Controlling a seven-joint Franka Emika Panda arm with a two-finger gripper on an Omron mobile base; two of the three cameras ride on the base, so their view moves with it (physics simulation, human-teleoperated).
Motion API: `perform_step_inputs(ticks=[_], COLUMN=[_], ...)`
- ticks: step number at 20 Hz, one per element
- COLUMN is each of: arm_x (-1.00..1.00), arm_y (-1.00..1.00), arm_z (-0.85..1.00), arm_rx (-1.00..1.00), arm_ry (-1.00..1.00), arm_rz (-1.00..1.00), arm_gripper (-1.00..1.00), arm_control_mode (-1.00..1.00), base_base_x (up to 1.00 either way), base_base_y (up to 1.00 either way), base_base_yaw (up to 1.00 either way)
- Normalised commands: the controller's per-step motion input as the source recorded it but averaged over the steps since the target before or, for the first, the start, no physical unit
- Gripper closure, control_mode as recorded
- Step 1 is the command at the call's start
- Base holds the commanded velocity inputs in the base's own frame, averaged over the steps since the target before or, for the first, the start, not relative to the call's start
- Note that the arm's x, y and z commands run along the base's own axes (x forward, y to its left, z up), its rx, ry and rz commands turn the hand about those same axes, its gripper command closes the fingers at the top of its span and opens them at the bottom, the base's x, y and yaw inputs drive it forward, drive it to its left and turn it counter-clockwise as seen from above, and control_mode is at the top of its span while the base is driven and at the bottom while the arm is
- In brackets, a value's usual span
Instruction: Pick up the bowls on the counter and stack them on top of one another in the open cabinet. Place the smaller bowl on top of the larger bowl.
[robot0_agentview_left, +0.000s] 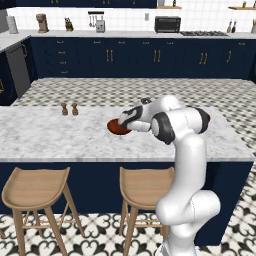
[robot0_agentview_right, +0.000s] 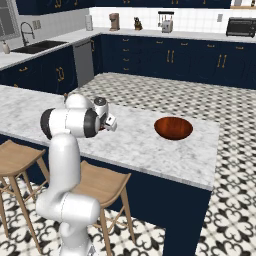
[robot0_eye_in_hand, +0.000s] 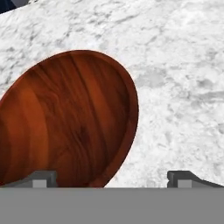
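Observation:
On the marble counter (robot0_agentview_left: 50, 135) lies a glossy reddish-brown bowl (robot0_agentview_left: 116, 128) near its middle. My gripper (robot0_agentview_left: 121, 124) hangs just above it, tilted down. In the hand view the open gripper (robot0_eye_in_hand: 116, 179) straddles the right rim of this bowl (robot0_eye_in_hand: 70, 122): one fingertip (robot0_eye_in_hand: 43, 178) is over the dark inside, the other over bare marble (robot0_eye_in_hand: 175, 65). Nothing is held. A second reddish-brown bowl (robot0_agentview_right: 173, 128) sits apart, toward the counter's right end, well clear of the gripper (robot0_agentview_right: 106, 127). Which bowl is wider I cannot tell. The open cabinet is out of view.
Two small brown shakers (robot0_agentview_left: 69, 109) stand at the counter's far side, left of the bowl. Wooden stools (robot0_agentview_left: 37, 187) (robot0_agentview_left: 145, 187) sit under the near edge. Across the tiled floor runs a navy counter with a toaster oven (robot0_agentview_left: 167, 24) and a sink (robot0_agentview_right: 35, 47).

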Motion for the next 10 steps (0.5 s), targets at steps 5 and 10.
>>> perform_step_inputs(ticks=[5, 10], arm_x=[0.40, 0.27], arm_y=[0.06, 0.09], arm_z=[-0.23, -0.20], arm_rx=[0.00, 0.00], arm_ry=[-0.02, 0.00], arm_rz=[0.00, 0.00], arm_gripper=[-1.00, -1.00], arm_control_mode=[-1.00, -1.00], base_base_x=[0.00, 0.00], base_base_y=[0.00, 0.00], base_base_yaw=[0.00, 0.00])
